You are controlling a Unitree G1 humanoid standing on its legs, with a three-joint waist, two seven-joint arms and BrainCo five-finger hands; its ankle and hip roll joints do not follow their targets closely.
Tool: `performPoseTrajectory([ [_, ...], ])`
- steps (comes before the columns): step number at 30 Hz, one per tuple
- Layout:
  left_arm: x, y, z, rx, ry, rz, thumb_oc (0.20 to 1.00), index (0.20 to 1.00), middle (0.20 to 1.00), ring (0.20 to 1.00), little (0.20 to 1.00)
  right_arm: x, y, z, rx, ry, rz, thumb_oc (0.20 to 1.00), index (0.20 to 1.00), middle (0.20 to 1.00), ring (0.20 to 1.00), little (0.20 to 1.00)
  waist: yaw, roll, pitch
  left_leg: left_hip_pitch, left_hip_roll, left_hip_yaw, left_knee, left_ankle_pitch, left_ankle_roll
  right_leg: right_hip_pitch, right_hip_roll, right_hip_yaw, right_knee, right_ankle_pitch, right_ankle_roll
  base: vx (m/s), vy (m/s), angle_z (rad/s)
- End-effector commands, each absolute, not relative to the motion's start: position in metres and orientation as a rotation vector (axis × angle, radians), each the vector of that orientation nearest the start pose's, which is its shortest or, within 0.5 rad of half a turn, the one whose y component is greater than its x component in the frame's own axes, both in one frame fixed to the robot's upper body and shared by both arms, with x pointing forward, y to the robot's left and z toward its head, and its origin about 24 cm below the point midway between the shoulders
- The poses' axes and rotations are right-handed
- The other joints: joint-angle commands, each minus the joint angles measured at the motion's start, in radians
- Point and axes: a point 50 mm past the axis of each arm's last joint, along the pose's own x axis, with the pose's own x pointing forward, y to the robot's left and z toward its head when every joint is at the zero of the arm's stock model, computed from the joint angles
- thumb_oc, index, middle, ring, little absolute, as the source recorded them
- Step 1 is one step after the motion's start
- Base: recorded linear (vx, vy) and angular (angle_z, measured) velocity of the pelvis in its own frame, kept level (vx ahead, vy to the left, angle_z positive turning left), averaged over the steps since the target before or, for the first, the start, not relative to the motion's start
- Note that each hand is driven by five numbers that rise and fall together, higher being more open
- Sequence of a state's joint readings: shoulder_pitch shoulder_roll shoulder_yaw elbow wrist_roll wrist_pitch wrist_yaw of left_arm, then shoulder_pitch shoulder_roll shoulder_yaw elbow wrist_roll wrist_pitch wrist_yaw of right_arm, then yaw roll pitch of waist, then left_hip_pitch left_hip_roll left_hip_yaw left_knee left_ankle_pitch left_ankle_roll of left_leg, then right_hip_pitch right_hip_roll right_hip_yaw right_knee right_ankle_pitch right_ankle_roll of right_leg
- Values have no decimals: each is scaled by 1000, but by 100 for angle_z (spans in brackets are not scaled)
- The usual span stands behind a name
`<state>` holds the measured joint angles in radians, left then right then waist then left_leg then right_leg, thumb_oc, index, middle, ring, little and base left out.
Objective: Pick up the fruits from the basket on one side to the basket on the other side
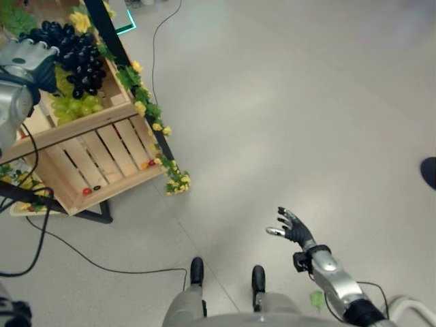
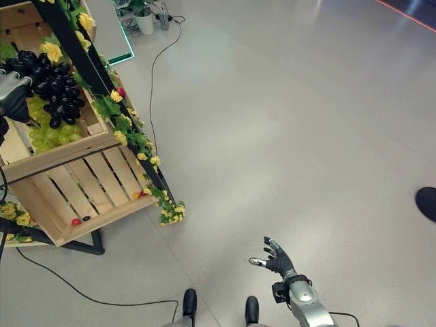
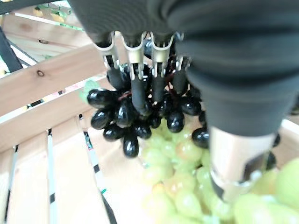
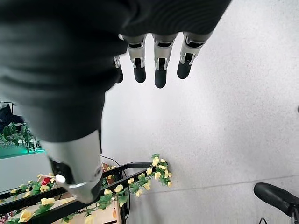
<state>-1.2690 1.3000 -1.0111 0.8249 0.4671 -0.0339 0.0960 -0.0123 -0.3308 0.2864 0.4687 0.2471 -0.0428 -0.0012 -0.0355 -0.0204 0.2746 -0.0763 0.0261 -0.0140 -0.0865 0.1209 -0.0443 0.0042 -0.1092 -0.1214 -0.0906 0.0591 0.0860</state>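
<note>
A pale grey floor (image 2: 293, 122) is stretching across the room, catching soft light. A black frame (image 2: 82, 58) trimmed with yellow flowers (image 2: 163, 204) is standing at the left.

Left wrist cam: my left hand (image 3: 140, 56) sits over the black grape bunch (image 3: 135, 116). The fingers (image 3: 138, 91) reach down into the cluster, held open among the berries; the thumb stands apart beside them. I see green grapes (image 3: 182, 186) heaped directly under and beside the black ones. All of it lies in a slatted wooden crate (image 3: 42, 84), pale boards behind and below.
</note>
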Motion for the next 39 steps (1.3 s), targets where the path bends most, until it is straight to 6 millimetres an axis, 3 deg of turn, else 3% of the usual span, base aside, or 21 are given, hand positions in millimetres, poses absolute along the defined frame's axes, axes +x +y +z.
performPoseTrajectory([
  [1,326,382,333,1954,160,516,1000,1000,1000,1000,1000,226,-187,-43,-150,384,159,1000,1000,1000,1000,1000,11,4,-72,-3,19,-25,-1,-79,-5,23,-138,-13,94,-55,144,0,0,0],
  [3,319,397,319,1746,242,464,1000,1000,1000,1000,1000,226,-188,-44,-146,397,148,1000,1000,1000,1000,1000,14,7,-73,0,18,-28,-1,-80,-2,23,-140,-14,101,-57,146,6,22,0],
  [4,306,416,311,1755,417,421,1000,1000,1000,1000,1000,223,-192,-47,-163,424,153,1000,1000,1000,1000,1000,13,19,-80,5,17,-28,-1,-83,-1,25,-144,-15,104,-55,147,16,35,-2],
  [5,306,416,313,1759,417,422,1000,1000,1000,1000,1000,223,-191,-47,-159,423,153,1000,1000,1000,1000,1000,14,16,-80,5,17,-28,-1,-83,-2,26,-144,-16,104,-55,147,25,28,-4],
  [6,296,428,308,1841,559,386,1000,1000,1000,1000,1000,223,-192,-48,-176,431,161,1000,1000,1000,1000,1000,13,25,-84,8,16,-25,-1,-86,-1,28,-145,-16,104,-53,148,19,13,-4],
  [7,293,429,319,1966,609,412,1000,1000,1000,1000,1000,222,-191,-50,-191,442,184,1000,1000,1000,1000,1000,12,32,-88,13,14,-26,-1,-89,-2,31,-148,-17,105,-50,149,0,0,0],
  [9,295,423,330,2006,574,429,1000,1000,1000,1000,1000,222,-187,-50,-177,435,191,1000,1000,1000,1000,1000,17,24,-86,14,14,-26,-1,-90,-2,32,-148,-18,105,-49,149,1,16,7],
  [11,291,425,336,1896,494,471,1000,1000,1000,1000,1000,223,-185,-50,-160,430,186,1000,1000,1000,1000,1000,20,20,-84,11,12,-25,-1,-87,-1,29,-150,-19,104,-47,150,-9,32,14],
  [12,280,434,342,1901,533,509,1000,1000,1000,1000,1000,220,-189,-52,-169,442,186,1000,1000,1000,1000,1000,22,27,-90,11,8,-25,-1,-89,1,31,-154,-22,100,-42,152,8,15,8],
  [19,261,454,339,1844,646,531,1000,1000,1000,1000,1000,217,-190,-54,-164,455,186,1000,1000,1000,1000,1000,29,27,-100,18,6,-18,-1,-94,4,36,-159,-29,96,-36,155,1,7,0],
  [20,259,455,332,1728,622,491,1000,1000,1000,1000,1000,217,-188,-55,-142,459,179,1000,1000,1000,1000,1000,38,20,-102,19,5,-15,-1,-96,5,35,-161,-31,97,-31,156,0,0,0],
  [21,258,456,329,1722,625,490,1000,1000,1000,1000,1000,217,-189,-55,-147,460,179,1000,1000,1000,1000,1000,37,24,-102,20,5,-14,-1,-96,5,35,-161,-30,97,-31,157,0,0,0],
  [23,251,461,306,1410,553,419,1000,1000,1000,1000,1000,215,-189,-58,-107,470,157,1000,1000,1000,1000,1000,60,15,-107,21,1,-12,-1,-99,7,36,-163,-36,92,-24,158,1,17,-2],
  [25,245,466,291,1300,543,406,1000,1000,1000,1000,1000,215,-192,-58,-112,476,149,1000,1000,1000,1000,1000,58,27,-108,23,1,-12,-1,-100,7,37,-162,-36,91,-24,158,7,24,-6],
  [26,248,463,278,1087,432,377,1000,1000,1000,1000,1000,215,-192,-59,-92,472,137,1000,1000,1000,1000,1000,66,27,-113,26,0,-14,-1,-101,7,39,-162,-38,90,-24,156,10,17,-5],
  [28,243,468,268,1000,400,402,1000,1000,1000,1000,1000,216,-193,-59,-99,471,134,1000,1000,1000,1000,1000,56,38,-113,27,1,-15,-1,-101,7,39,-162,-38,93,-26,154,5,13,-2],
  [29,252,457,267,876,246,394,1000,1000,1000,1000,1000,216,-193,-57,-91,461,135,1000,1000,1000,1000,1000,55,38,-115,28,0,-17,-1,-102,6,38,-161,-38,96,-26,152,0,0,0],
  [32,255,448,267,828,139,364,1000,1000,1000,1000,1000,213,-196,-57,-96,462,126,1000,1000,1000,1000,1000,53,38,-118,29,-1,-19,-1,-103,6,39,-161,-39,98,-27,151,2,9,1],
  [36,258,429,272,692,-129,389,1000,1000,1000,1000,1000,211,-197,-57,-86,450,109,1000,1000,1000,1000,1000,57,31,-122,32,-1,-18,-1,-107,5,44,-164,-45,99,-33,150,0,0,0],
  [39,251,424,257,537,-271,440,1000,1000,1000,1000,1000,211,-196,-56,-79,437,96,1000,1000,1000,1000,1000,59,19,-122,35,-1,-16,-1,-111,4,44,-165,-48,102,-39,147,1,2,-2],
])
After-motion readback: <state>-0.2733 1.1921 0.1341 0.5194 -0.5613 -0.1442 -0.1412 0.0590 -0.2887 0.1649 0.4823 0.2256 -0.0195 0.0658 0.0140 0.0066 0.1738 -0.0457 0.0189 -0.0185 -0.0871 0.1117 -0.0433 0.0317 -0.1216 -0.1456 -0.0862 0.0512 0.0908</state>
